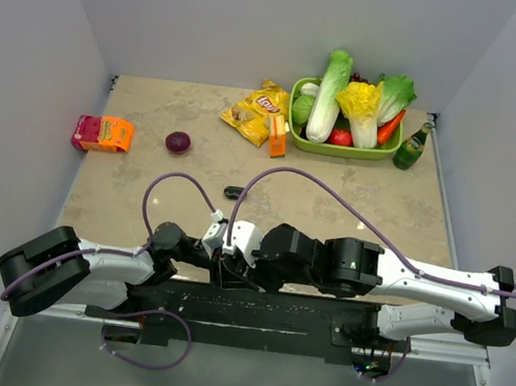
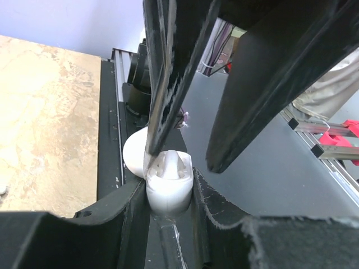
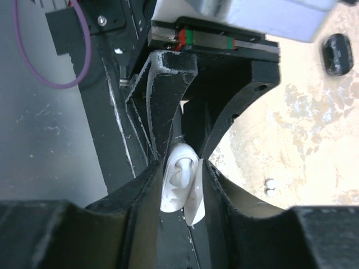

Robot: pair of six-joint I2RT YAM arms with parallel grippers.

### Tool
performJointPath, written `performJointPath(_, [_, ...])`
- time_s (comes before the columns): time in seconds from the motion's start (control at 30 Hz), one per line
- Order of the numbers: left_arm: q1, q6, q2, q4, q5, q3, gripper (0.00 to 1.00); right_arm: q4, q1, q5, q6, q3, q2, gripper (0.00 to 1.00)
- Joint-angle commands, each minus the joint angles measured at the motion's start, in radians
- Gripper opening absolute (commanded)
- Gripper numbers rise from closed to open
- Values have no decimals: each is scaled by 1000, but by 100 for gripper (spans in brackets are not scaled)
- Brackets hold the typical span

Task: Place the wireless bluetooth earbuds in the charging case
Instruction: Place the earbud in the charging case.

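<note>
We see both arms meeting at the lower middle of the top view, over the black rail (image 1: pixel 254 306) at the near edge of the counter (image 1: pixel 352 190); the left end effector (image 2: pixel 171 189) is closed narrowly on a white case (image 2: pixel 168 202), its two fingers hugging the case's sides at the bottom centre of the left wrist view; the case stands upright between them, and a rounded white part (image 2: pixel 133 152) shows just behind it to the left. The right end effector (image 3: pixel 182 175) meets the same case from the opposite side; in the left wrist view its jaws stand part-way apart, one finger (image 2: pixel 160 101) touching the case's top left edge and the other clear of it on the right, so it grips nothing. A pale shape sits in the top of the case; it may be a bud, though the view is too cramped for us to be sure. Two tiny white earbuds (image 3: pixel 269 186) lie together on the counter at the lower right of the right wrist view, apart from the case; a black case (image 1: pixel 234 192) lies on the counter just above the arms in the top view; a green basket (image 1: pixel 365 153) of vegetables stands at the upper right.
</note>
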Motion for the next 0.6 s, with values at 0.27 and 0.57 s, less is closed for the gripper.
performJointPath(0.27, [1, 20, -5, 92, -64, 8, 0, 201, -17, 523, 180, -45, -339, 55])
performJointPath(0.57, [1, 56, -100, 150, -323, -102, 0, 305, -478, 225, 391, -413, -369, 54])
